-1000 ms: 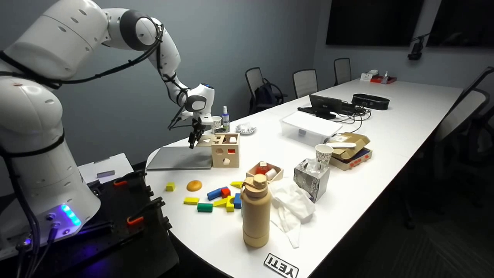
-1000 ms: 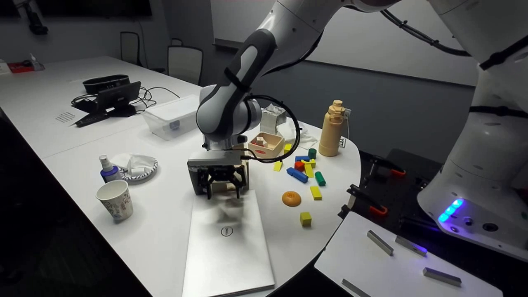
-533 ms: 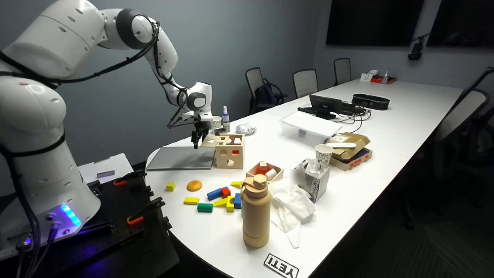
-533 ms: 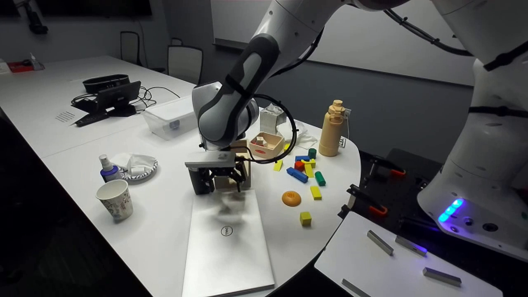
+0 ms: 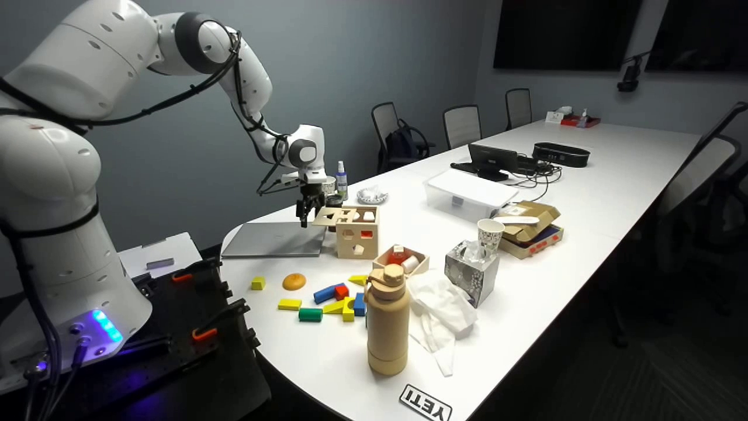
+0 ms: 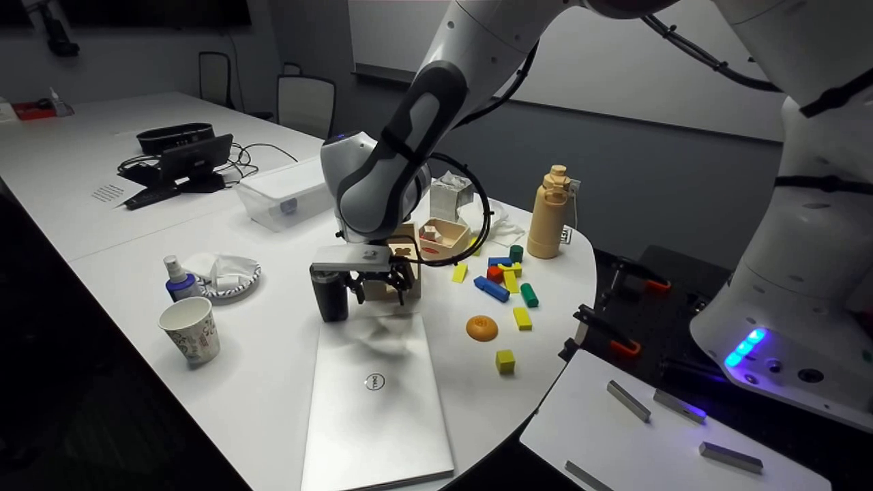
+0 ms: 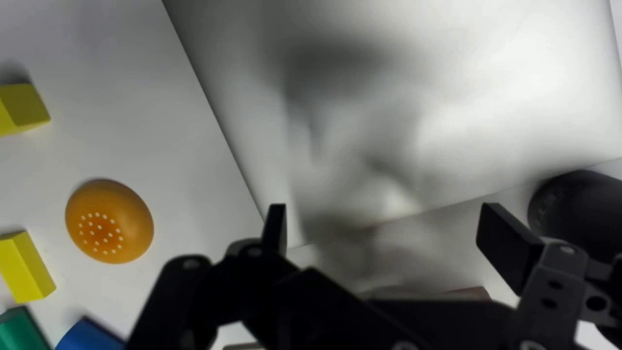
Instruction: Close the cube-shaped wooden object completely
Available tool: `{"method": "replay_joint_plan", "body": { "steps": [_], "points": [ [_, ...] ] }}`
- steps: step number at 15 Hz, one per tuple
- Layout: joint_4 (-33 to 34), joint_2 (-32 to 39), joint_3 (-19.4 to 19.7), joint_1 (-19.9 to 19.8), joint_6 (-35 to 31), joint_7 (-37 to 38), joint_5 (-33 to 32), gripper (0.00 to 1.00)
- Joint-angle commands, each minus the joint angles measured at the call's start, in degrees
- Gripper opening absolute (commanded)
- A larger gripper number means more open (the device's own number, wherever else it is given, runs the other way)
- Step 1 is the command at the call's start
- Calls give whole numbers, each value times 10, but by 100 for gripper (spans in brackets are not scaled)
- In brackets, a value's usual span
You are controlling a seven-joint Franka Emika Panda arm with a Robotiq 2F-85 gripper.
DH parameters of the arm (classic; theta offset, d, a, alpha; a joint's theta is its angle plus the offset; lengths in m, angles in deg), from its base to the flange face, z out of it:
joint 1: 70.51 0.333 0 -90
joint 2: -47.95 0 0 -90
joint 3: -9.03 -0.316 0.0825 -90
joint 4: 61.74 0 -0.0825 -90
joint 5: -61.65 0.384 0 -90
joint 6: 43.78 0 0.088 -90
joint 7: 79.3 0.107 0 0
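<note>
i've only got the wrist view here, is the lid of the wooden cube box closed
Observer: Not closed: in an exterior view the flat wooden lid juts out past the side of the cube box, toward the gripper.
Operator: ok and what's this dark round thing at the right edge of my picture
Observer: A black cylindrical container; an exterior view shows it standing upright.
Operator: anything tall out of my sight
Observer: Yes, a tan bottle, standing upright in both exterior views.
</note>
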Motion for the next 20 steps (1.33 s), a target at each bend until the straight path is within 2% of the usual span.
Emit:
{"method": "replay_joint_plan", "body": {
  "steps": [1,6,15,20],
  "points": [
    [-2,-9,16,3,10,37,-28,100],
    [-3,-14,38,1,15,58,-60,100],
    [3,-17,74,-10,21,55,-107,100],
    [-4,-27,63,-21,9,39,-111,100]
  ]
}}
